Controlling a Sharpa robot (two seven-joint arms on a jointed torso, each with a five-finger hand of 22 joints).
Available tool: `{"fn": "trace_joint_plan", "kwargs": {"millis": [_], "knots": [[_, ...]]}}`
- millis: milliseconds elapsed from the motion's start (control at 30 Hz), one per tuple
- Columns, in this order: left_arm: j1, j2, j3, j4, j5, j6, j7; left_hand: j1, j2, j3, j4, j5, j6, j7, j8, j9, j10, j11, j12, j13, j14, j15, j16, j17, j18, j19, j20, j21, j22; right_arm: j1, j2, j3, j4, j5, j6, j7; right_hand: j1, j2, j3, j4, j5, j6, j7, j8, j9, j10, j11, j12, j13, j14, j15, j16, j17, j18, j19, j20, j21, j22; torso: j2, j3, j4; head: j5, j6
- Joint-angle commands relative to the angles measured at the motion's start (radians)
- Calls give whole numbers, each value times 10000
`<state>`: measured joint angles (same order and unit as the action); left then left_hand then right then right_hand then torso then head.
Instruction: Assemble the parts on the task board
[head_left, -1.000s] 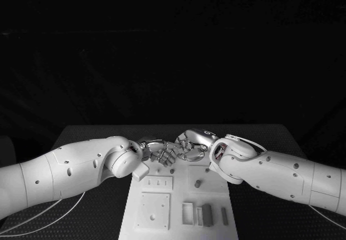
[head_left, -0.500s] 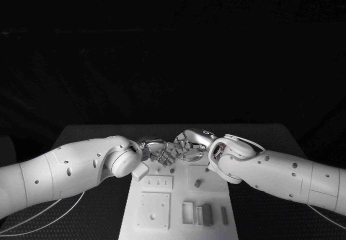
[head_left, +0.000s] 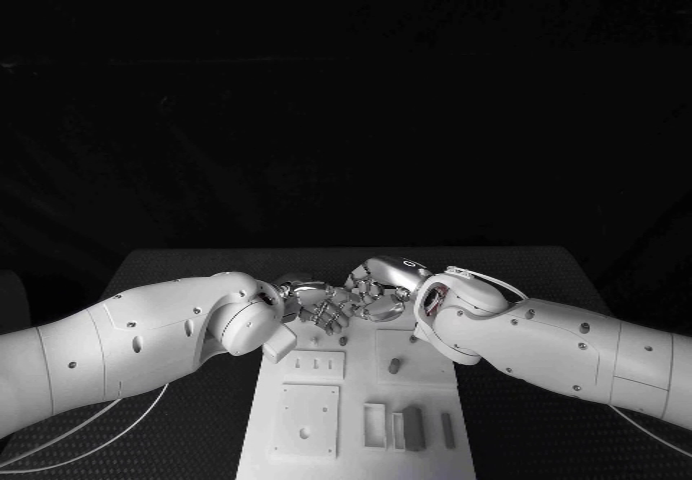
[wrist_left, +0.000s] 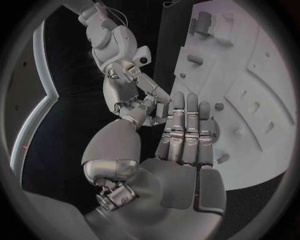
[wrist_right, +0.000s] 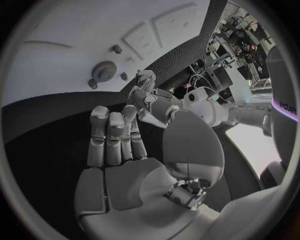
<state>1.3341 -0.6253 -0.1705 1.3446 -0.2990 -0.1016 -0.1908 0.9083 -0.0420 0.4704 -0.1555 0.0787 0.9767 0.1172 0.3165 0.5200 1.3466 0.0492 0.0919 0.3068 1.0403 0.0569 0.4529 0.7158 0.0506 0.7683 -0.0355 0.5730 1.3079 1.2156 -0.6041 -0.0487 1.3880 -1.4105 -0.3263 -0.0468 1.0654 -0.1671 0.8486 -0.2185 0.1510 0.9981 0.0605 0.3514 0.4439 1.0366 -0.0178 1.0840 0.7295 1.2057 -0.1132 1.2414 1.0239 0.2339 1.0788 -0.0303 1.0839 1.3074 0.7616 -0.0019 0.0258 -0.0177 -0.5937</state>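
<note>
Hands met over the far end of the task board (head_left: 361, 420)

Left hand (wrist_left: 181, 150) and right hand (wrist_right: 119, 150) are partly closed, fingers curled, a small grey part gripped in the right; small parts (head_left: 413, 428) lie nearer the robot, long axes along the board, closer to the right arm.

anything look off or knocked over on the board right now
Nothing stands out. The task board lies flat, its parts sitting upright in their places. Both hands, left hand and right hand, hover close together over its far end, the right one holding a small grey part.
</note>
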Motion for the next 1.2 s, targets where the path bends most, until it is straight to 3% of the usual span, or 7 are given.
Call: {"fn": "trace_joint_plan", "kwargs": {"millis": [33,167,433,633,867,1033,1200], "knots": [[22,35,27,48,-37,260,162,175,94,45,-147,217,87,-13,70,25,82,-10,-47,35,111,-4,17,34,116,-39,-55,58,136,-15,36,-13,6,-73,258,113,-33,98,39,-30,59,535,308,78,266,61,0,35,12,-2,-90,56,13,278,45,-47,56,134,-1,7,-2,-1,-4],[22,47,27,16,-41,257,170,303,310,123,-347,769,158,-37,73,59,143,-33,-54,95,152,-28,68,97,71,-31,-79,76,131,-15,43,-13,15,-63,290,134,-36,101,38,-33,63,536,308,78,267,60,0,36,12,-3,-89,56,14,278,44,-47,56,134,1,11,-10,-5,-2],[19,81,27,-54,28,223,193,214,515,152,-284,1062,192,-46,71,73,171,-44,-59,124,158,-30,89,123,41,-28,-84,79,124,-16,46,-14,16,-38,328,153,-38,102,37,-34,66,536,308,78,268,60,0,37,12,-3,-89,56,14,279,43,-47,56,134,0,9,-9,-19,-6],[19,79,26,-68,53,299,190,-109,553,78,-43,861,195,-48,38,83,166,-43,-92,158,133,-38,96,148,31,-47,-106,72,113,-16,55,-15,15,-27,351,149,-42,106,35,-38,72,536,308,77,270,59,1,38,11,-5,-89,54,14,279,40,-47,56,133,-1,13,-3,-28,-13],[19,62,26,-58,101,340,159,-274,1343,253,202,1184,266,-73,36,120,203,-70,-107,221,115,-37,118,189,-4,-102,-104,64,114,-16,51,-15,-30,-27,378,125,-46,111,34,-43,78,536,308,77,272,58,1,39,10,-7,-88,53,14,278,37,-48,56,133,4,2,-5,-27,-29],[19,51,26,-63,143,337,165,-270,1369,522,235,1021,318,-93,36,145,235,-91,-105,268,114,-45,134,211,-10,-128,-113,77,126,-16,42,-16,-57,-27,381,123,-47,114,34,-49,83,535,308,76,274,56,1,40,10,-8,-88,51,15,278,35,-48,56,133,-6,3,-6,-36,-35],[19,75,25,-73,231,283,177,-346,1289,750,36,1609,435,-137,72,221,334,-135,-72,374,148,-63,194,265,-41,-151,-125,133,156,-17,61,-16,-62,-27,396,124,-48,115,33,-54,85,534,308,75,276,55,1,41,9,-9,-88,50,15,278,33,-48,56,133,2,3,3,-42,-44]]}}
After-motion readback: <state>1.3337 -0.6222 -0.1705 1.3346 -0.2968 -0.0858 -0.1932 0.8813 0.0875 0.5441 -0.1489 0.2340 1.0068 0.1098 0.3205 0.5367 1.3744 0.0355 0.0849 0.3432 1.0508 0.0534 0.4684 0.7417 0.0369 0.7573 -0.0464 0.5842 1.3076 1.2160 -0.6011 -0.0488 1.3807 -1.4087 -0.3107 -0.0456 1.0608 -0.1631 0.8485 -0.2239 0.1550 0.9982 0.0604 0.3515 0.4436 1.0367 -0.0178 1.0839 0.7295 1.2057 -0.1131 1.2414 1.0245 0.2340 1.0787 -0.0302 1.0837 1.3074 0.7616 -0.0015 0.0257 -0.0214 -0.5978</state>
